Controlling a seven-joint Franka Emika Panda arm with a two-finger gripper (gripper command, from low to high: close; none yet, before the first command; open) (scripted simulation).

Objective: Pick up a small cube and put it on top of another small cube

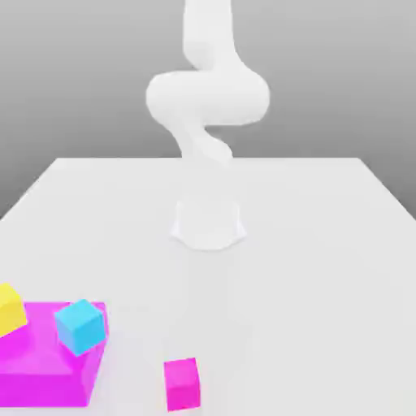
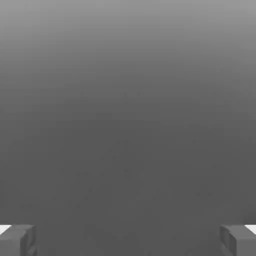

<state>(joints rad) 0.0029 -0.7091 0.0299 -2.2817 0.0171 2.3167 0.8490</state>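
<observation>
1. Scanning largest first: white table (image 1: pixel 325 244), flat and bare over most of its top. Lots of room round the magenta slab (image 1: pixel 32 357), which sits at the near corner on the exterior view's left.
2. Arm (image 1: pixel 207 97) stands well apart from the slab, toward the far side of the table, folded up high over its base.
3. On the slab: cyan cube (image 1: pixel 81 325) at the edge nearest the arm, tilted on a corner by the look. Yellow cube (image 1: pixel 8 309) is at the slab's opposite side, cut by the frame edge.
4. Small magenta cube (image 1: pixel 181 383) is on the table just beside the slab, on the exterior view's right of it.
5. Gripper (image 2: pixel 128 242): fingertips (image 2: pixel 17 240) spread wide, nothing between them. The hand view looks at plain grey backdrop, so the hand prob. isn't aimed at the table.
6. Small cube (lime-green): position cannot tell, so direction from the gripper and its axis are unknown. Judgement: gripper must tip down toward the tabletop and locate it before any approach.
</observation>
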